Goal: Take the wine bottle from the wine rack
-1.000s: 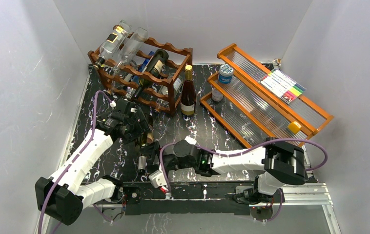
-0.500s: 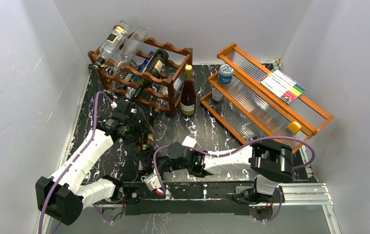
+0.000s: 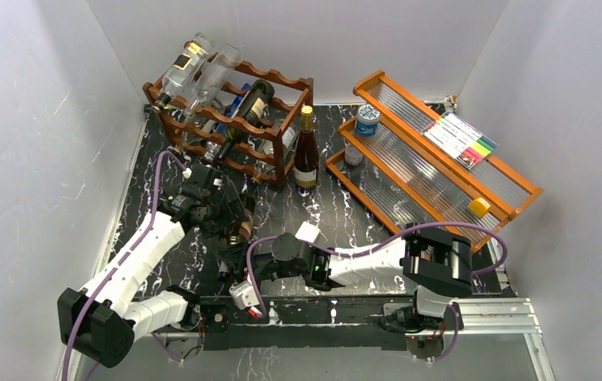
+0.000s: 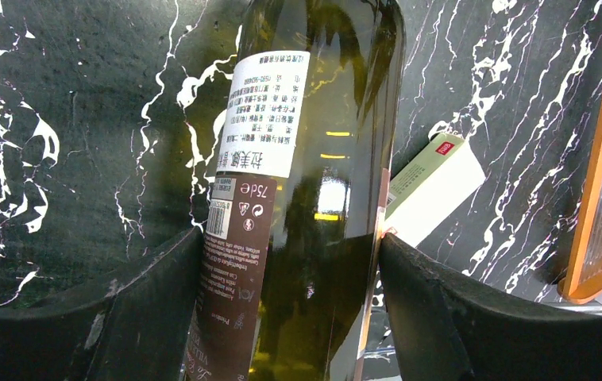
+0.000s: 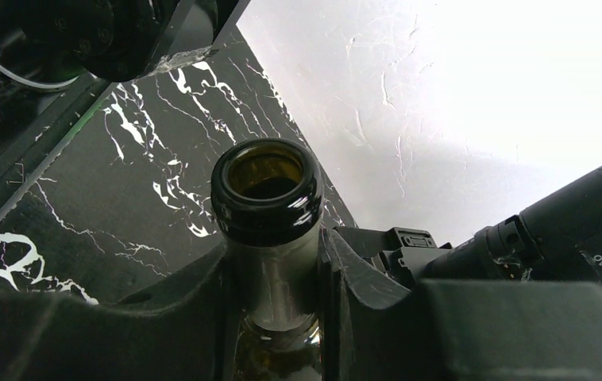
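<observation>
The wine bottle [image 4: 314, 159], dark green glass with a white and brown label, lies off the wine rack [image 3: 291, 82], low over the black marble table [image 3: 322, 206] near its front. My left gripper [image 4: 290, 238] is shut on the bottle's body, one finger on each side. My right gripper [image 5: 274, 254] is shut on the neck just below the open mouth [image 5: 266, 186]. In the top view the bottle [image 3: 240, 231] is mostly hidden between the left gripper [image 3: 230, 216] and the right gripper [image 3: 230, 262].
The rack at the back left holds a dark bottle [image 3: 250, 107] and clear bottles [image 3: 191, 67]. A red wine bottle [image 3: 306, 151] stands beside it. An orange stepped shelf [image 3: 433, 159] carries a jar [image 3: 368, 119] and markers [image 3: 461, 136]. A small pale box [image 3: 307, 232] lies near the held bottle.
My right arm has swung left to the bottle's neck and its jaws have closed on it. The left gripper has kept its hold and barely moved.
</observation>
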`<move>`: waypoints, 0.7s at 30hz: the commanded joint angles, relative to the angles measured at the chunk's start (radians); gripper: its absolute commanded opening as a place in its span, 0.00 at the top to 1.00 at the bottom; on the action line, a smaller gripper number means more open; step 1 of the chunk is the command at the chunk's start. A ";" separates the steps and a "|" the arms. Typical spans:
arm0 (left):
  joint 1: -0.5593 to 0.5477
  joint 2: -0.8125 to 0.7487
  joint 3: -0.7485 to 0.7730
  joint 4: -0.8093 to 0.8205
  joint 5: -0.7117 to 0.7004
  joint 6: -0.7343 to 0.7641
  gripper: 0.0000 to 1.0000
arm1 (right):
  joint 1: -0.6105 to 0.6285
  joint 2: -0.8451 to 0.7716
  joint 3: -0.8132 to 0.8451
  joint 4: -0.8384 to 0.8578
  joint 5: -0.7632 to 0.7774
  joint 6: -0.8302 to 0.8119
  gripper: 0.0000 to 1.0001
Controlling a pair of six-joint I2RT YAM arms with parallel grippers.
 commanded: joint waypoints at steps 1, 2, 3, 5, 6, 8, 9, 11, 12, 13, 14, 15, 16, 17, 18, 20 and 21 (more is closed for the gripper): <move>0.007 -0.050 0.011 0.036 -0.002 -0.009 0.46 | 0.003 -0.060 0.020 0.097 0.031 0.052 1.00; 0.007 -0.052 0.010 0.036 -0.001 -0.009 0.41 | 0.003 -0.060 0.020 0.105 0.032 0.053 1.00; 0.007 -0.055 0.011 0.036 0.002 -0.008 0.36 | 0.003 -0.062 0.021 0.109 0.033 0.054 1.00; 0.007 -0.070 0.009 0.044 0.009 -0.003 0.20 | 0.003 -0.068 0.017 0.114 0.034 0.056 1.00; 0.007 -0.080 0.010 0.049 0.009 -0.001 0.12 | 0.003 -0.071 0.012 0.120 0.034 0.058 1.00; 0.007 -0.102 0.014 0.053 0.007 0.005 0.02 | 0.003 -0.081 0.002 0.133 0.042 0.065 1.00; 0.007 -0.113 0.021 0.052 0.005 0.009 0.02 | 0.003 -0.087 -0.004 0.138 0.049 0.071 1.00; 0.007 -0.129 0.034 0.052 -0.003 0.020 0.02 | 0.003 -0.098 -0.012 0.148 0.075 0.076 1.00; 0.006 -0.137 0.044 0.050 -0.008 0.029 0.02 | 0.003 -0.108 -0.019 0.154 0.090 0.080 1.00; 0.007 -0.144 0.058 0.047 -0.016 0.041 0.02 | 0.003 -0.118 -0.028 0.168 0.109 0.093 1.00; 0.007 -0.152 0.072 0.043 -0.025 0.055 0.02 | 0.002 -0.130 -0.039 0.180 0.128 0.104 1.00; 0.006 -0.162 0.092 0.035 -0.041 0.070 0.02 | 0.002 -0.145 -0.051 0.191 0.149 0.119 1.00; 0.007 -0.169 0.113 0.029 -0.059 0.090 0.02 | 0.001 -0.158 -0.056 0.197 0.181 0.141 1.00; 0.006 -0.179 0.136 0.024 -0.074 0.113 0.02 | 0.002 -0.173 -0.058 0.197 0.214 0.163 1.00; 0.006 -0.186 0.161 0.020 -0.092 0.135 0.02 | 0.000 -0.191 -0.061 0.195 0.251 0.195 1.00; 0.007 -0.200 0.204 0.015 -0.125 0.174 0.02 | -0.009 -0.233 -0.066 0.179 0.306 0.261 1.00; 0.006 -0.205 0.225 0.013 -0.142 0.191 0.02 | -0.017 -0.255 -0.060 0.151 0.326 0.302 1.00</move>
